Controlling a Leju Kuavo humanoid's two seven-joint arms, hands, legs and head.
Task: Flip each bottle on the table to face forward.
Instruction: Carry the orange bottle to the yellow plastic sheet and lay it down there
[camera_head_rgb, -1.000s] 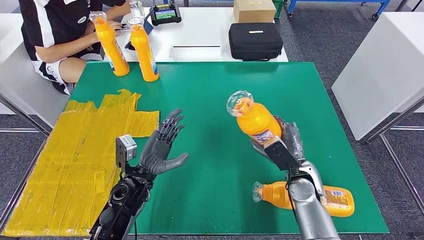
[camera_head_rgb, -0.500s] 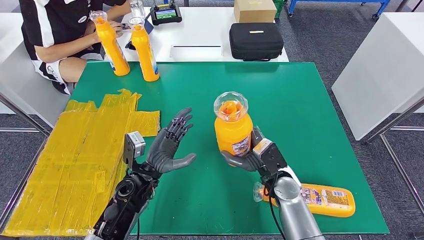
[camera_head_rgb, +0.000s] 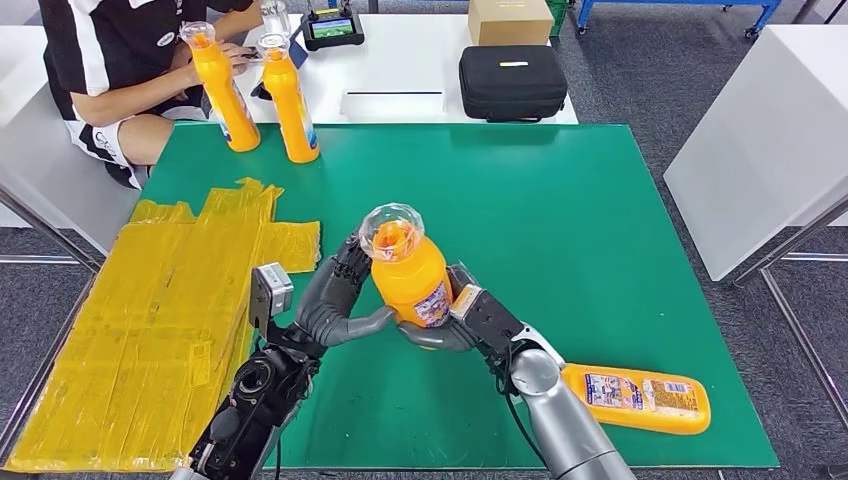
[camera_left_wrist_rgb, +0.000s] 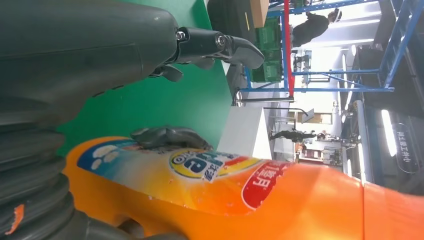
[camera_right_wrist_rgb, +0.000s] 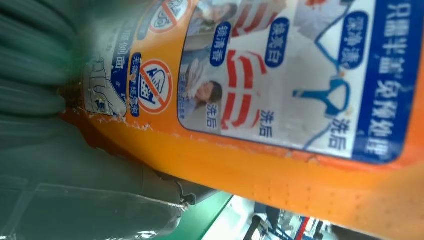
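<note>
Head view, centre of the frame: your right hand (camera_head_rgb: 455, 318) grips an orange bottle (camera_head_rgb: 405, 268) from below and the side, fingers wrapped round its lower body. The bottle stands roughly upright above the green mat (camera_head_rgb: 560, 190), clear cap toward the top of the frame, a label showing at its lower right. Your left hand (camera_head_rgb: 335, 297) is at the bottle's left side, fingers spread and raised along it, thumb reaching under toward the base. It looks to be touching the bottle, but you cannot tell from these pictures whether it has a hold.

In the left wrist view the bottle's printed front label runs across the lower half, with the right hand's dark fingers (camera_left_wrist_rgb: 170, 136) lying on it. The right wrist view shows the back label close up, pressed against that hand.

A second bottle (camera_head_rgb: 636, 397) lies on its side at the lower right of the mat. Two more bottles (camera_head_rgb: 222, 88) stand upright at the upper left edge, beside a seated person (camera_head_rgb: 115, 70). Yellow tape (camera_head_rgb: 150, 320) covers the left of the frame.
</note>
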